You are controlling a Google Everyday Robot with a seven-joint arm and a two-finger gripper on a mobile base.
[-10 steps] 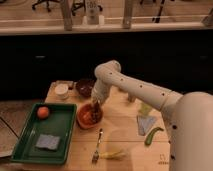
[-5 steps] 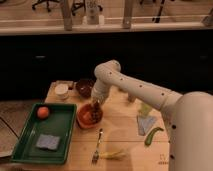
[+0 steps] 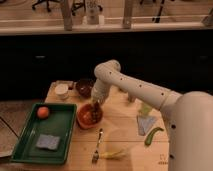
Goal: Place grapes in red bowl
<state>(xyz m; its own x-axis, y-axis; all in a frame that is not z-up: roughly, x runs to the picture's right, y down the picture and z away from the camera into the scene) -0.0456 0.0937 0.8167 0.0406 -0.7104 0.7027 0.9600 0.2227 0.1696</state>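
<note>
The red bowl (image 3: 80, 120) stands on the wooden table, just right of the green tray. My gripper (image 3: 94, 107) hangs straight down over the bowl's far side, its tip inside the rim. A dark lumpy cluster, the grapes (image 3: 90, 115), sits low in the bowl right at the gripper's tip, and the gripper is shut on it. The white arm reaches in from the right and hides part of the bowl's back edge.
A maroon bowl (image 3: 84, 87) and a white cup (image 3: 62, 91) stand behind the red bowl. The green tray (image 3: 30, 150) holds an orange (image 3: 43, 112) and a blue sponge (image 3: 48, 142). A fork (image 3: 97, 146), a banana (image 3: 114, 154), a green pepper (image 3: 153, 135) and a grey packet (image 3: 144, 123) lie to the front right.
</note>
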